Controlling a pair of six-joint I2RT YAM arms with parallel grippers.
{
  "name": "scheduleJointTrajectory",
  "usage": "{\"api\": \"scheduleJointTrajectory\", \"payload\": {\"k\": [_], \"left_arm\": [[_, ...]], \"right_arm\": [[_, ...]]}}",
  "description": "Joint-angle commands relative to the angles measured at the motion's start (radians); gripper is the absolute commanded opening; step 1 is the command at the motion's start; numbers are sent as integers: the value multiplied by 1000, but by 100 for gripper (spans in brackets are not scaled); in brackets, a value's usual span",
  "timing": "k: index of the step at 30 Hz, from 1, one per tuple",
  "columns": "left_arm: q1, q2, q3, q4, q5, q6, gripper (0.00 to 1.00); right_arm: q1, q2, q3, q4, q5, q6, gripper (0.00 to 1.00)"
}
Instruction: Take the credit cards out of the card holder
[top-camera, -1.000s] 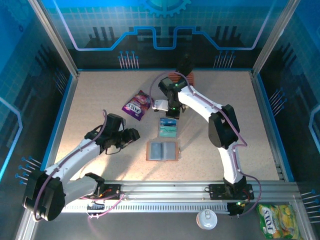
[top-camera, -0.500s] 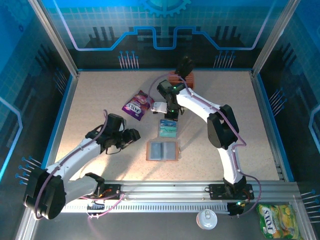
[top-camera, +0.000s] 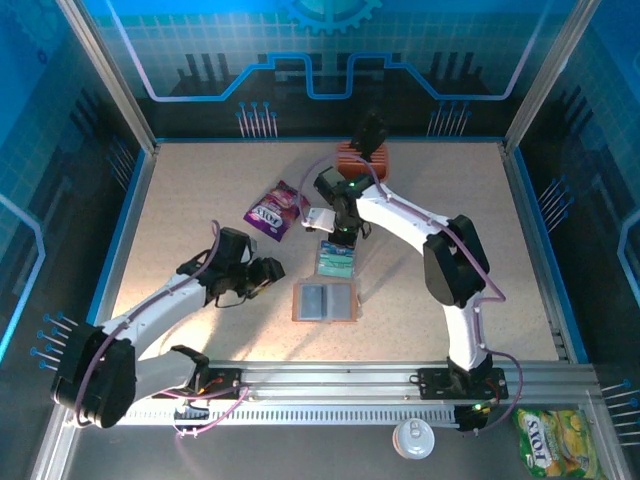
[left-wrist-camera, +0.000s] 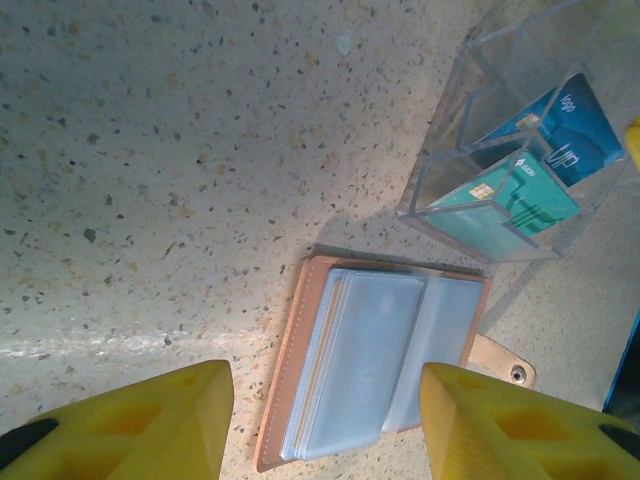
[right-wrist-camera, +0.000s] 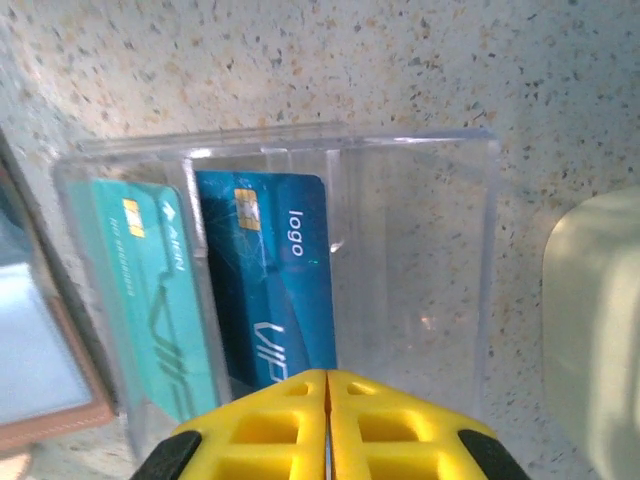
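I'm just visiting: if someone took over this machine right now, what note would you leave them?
The left gripper is open, near the card holder, which lies open on the table.
The right gripper is shut, above the clear box.
Done: a teal card and a blue card sit in separate compartments of the clear box.
Left: check inside the card holder; whether any cards remain is unclear.

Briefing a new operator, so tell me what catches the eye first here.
A teal card and a blue card sit in a clear box mid-table, with the right gripper shut right at its edge. Next to the box the brown card holder lies open, and the left gripper, open, points at it.
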Motion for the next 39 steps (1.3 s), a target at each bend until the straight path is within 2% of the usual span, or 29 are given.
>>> {"api": "scheduleJointTrajectory", "payload": {"k": [1,8,13,18,26,31,39], "left_arm": [[6,26,-23,69,54,-26,52],[-33,88,-15,97,66,-32,51],[-73,136,-4,101,55,-47,50],[-112,192,20,100,49,-47,50],[-171,224,53,106,-3,-57,48],[-181,228,36,117,-9,-65,41],[-206,212,23,88,-39,-59,27]], "right_arm": [[33,-83,-71,84,-33,171,11],[89,-214,-279,250,-92,439,14],[114,-275,-410,333,-192,579,17],[135,-326,-527,440,-242,718,22],[139,-372,-698,692,-363,1031,21],[146,-377,-753,784,-401,1157,20],[149,-372,-758,733,-375,1212,19]]}}
